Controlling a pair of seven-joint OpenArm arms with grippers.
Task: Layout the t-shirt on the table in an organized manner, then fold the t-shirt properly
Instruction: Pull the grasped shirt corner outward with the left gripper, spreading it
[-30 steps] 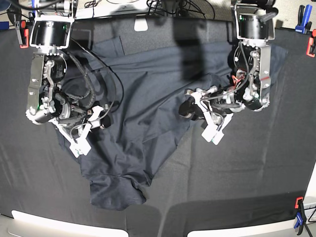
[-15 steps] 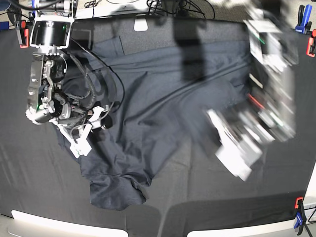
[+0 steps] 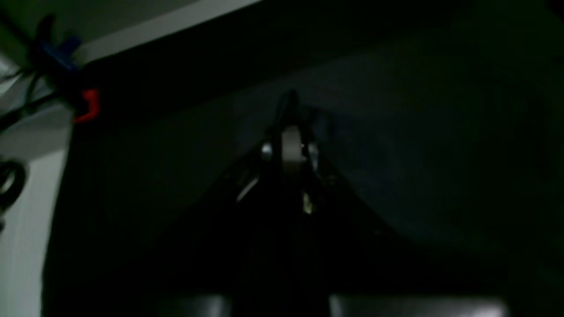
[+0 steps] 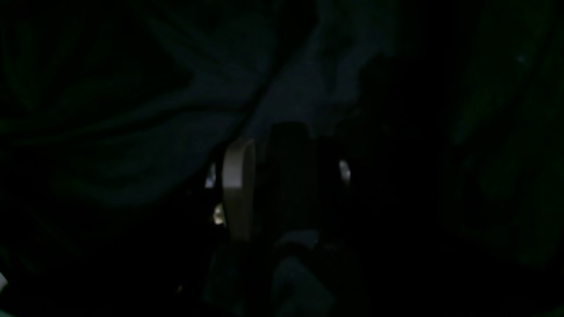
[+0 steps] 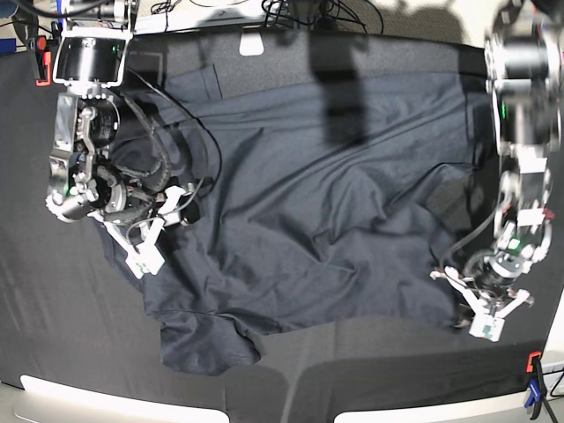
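The dark navy-grey t-shirt (image 5: 300, 203) lies spread wide across the black table (image 5: 370, 370), with a bunched fold at its lower left. My left gripper (image 5: 481, 322), at the base view's lower right, is shut on the shirt's right edge, pulled out near the table's right side. In the left wrist view the gripper (image 3: 291, 132) has its fingers pressed together with cloth (image 3: 396, 185) draping from them. My right gripper (image 5: 141, 258) is part open over the shirt's left edge. The right wrist view is very dark and shows the gripper (image 4: 260, 167) over creased cloth (image 4: 167, 145).
A red clamp (image 5: 40, 66) is at the far left edge. Blue (image 5: 539, 40) and red (image 5: 555, 84) clamps are at the far right. A red and blue clamp (image 5: 534, 379) is at the front right corner and shows in the left wrist view (image 3: 83, 105). Cables run along the back edge.
My left arm has swung to the right and toward the front, dragging the shirt's right edge outward, so the shirt lies much wider. My right arm has stayed put.
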